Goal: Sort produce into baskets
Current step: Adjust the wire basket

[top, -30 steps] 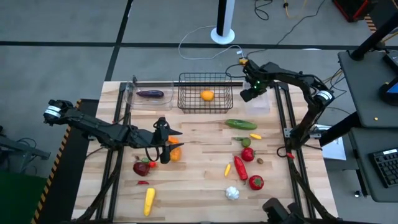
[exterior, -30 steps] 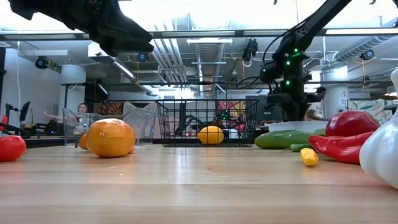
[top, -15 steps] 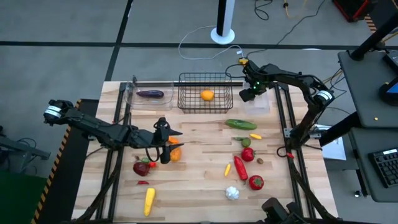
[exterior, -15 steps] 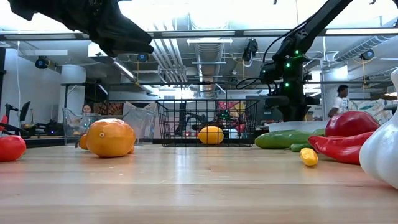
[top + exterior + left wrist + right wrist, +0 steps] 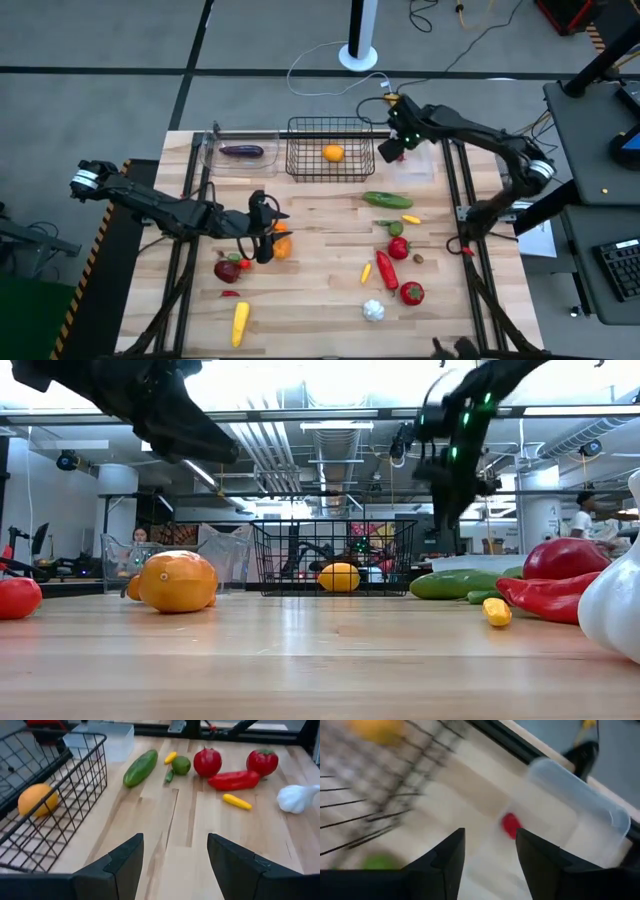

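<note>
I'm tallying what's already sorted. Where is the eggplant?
In the high view the eggplant lies in the clear bin at the table's far left, just left of the wire basket holding an orange fruit.

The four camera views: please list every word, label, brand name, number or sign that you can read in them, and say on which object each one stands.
None: no view shows any readable text.
The produce, such as the cucumber and the orange in the black wire basket, carries no label.
The clear bin and the wooden table show no markings.
The room behind the table in the low view shows no sign sharp enough to read.
</note>
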Controlling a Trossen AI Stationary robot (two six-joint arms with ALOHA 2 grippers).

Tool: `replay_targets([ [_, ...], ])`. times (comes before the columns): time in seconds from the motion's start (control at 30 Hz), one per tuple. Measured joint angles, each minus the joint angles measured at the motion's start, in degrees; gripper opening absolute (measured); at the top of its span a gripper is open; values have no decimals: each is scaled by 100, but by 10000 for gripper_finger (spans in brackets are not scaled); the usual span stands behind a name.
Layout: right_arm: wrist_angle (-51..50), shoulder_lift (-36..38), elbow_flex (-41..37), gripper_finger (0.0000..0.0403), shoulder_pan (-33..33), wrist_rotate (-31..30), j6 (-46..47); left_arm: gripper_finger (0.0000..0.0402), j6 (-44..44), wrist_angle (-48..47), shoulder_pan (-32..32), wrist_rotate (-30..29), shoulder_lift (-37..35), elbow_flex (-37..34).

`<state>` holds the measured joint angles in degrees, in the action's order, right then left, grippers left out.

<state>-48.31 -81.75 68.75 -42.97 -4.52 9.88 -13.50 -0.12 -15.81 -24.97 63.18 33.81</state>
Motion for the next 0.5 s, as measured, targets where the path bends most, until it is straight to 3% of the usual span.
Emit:
replay_targets([
  [0.17,-124,879,-13,129,831,92,313,203,-85,-325,0,11,-2,147],
  [0.27,-96,1240,-79,96,1349,802,189,203,-81,-655,0,15,-4,299],
  [0.33,-3,1285,-195,72,1676,1190,203,203,-53,-881,0,15,-4,415],
  [0.5,644,1052,-639,18,2266,1210,10,203,55,-1163,0,-5,-7,599],
])
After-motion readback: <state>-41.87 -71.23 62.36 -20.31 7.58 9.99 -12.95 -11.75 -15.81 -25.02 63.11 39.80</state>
